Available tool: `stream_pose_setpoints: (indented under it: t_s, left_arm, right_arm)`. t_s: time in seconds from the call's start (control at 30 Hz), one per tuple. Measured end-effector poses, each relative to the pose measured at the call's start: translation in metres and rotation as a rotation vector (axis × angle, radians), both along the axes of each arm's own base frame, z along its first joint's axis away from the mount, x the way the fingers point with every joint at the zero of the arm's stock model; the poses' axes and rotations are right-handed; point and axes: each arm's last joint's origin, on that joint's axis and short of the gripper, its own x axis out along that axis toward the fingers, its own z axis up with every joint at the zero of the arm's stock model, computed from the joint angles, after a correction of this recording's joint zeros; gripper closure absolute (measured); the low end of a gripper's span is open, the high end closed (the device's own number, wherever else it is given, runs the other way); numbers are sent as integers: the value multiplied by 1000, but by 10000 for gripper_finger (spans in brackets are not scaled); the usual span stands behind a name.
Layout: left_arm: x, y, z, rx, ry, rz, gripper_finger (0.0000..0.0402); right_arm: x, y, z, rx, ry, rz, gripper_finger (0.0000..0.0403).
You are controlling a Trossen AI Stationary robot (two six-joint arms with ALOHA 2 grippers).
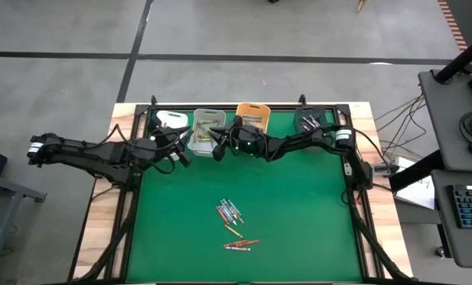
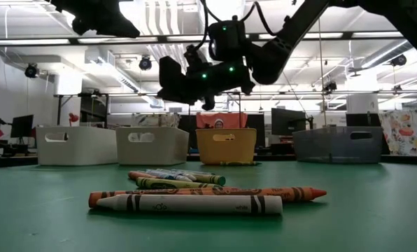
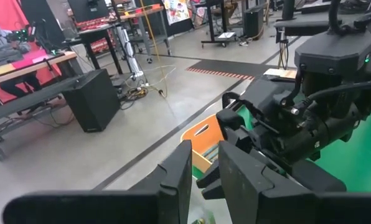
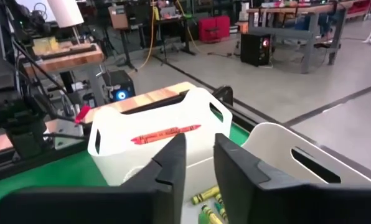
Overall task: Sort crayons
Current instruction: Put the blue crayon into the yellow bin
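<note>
Your right gripper (image 1: 218, 147) hangs above the grey bin (image 1: 204, 131) in the upper middle of the high view, raised well off the worktop (image 1: 299, 214). In its wrist view the fingers (image 4: 173, 163) stand slightly spread, with a narrow gap and nothing pinched between them. Just past them, in the middle of that frame, a red crayon (image 4: 165, 133) is inside the white bin (image 4: 148, 146), lying level and touching neither finger. At the bottom middle of the same frame, yellow and green crayons (image 4: 207, 198) lie inside the grey bin beneath the gripper.

Your left gripper (image 1: 180, 150) sits left of centre in the upper part of the high view, close beside the right one and near the white bin (image 1: 171, 123). Its wrist view shows the fingers (image 3: 179, 180) a little apart and holding nothing.

Along the top edge of the green worktop you have four bins in a row: white, grey, orange (image 1: 253, 115) and black (image 1: 314, 120). The loose crayons (image 1: 232, 222) lie in a small scatter in the lower middle of the high view, well apart from both grippers. In the low view they fill the lower centre, with a white crayon (image 2: 187, 204) nearest and an orange one (image 2: 215, 192) just behind it.
</note>
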Motion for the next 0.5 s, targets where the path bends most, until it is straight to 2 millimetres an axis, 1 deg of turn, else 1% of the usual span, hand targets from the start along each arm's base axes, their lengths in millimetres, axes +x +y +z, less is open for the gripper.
stream_pose_setpoints:
  t_s: [0.13,0.27,0.4,0.5]
  left_arm:
    - [1,0,0,-10,-3,-10,339]
    - [1,-1,-2,-33,-1,-39,339]
    - [1,-2,-5,-72,7,-87,339]
    - [1,-3,-6,-109,2,-124,339]
  right_arm:
    - [0,1,4,-10,1,3,303]
    - [-3,8,19,-11,6,25,286]
    - [-12,23,40,-17,100,78,280]
    - [-22,41,56,-13,197,121,281]
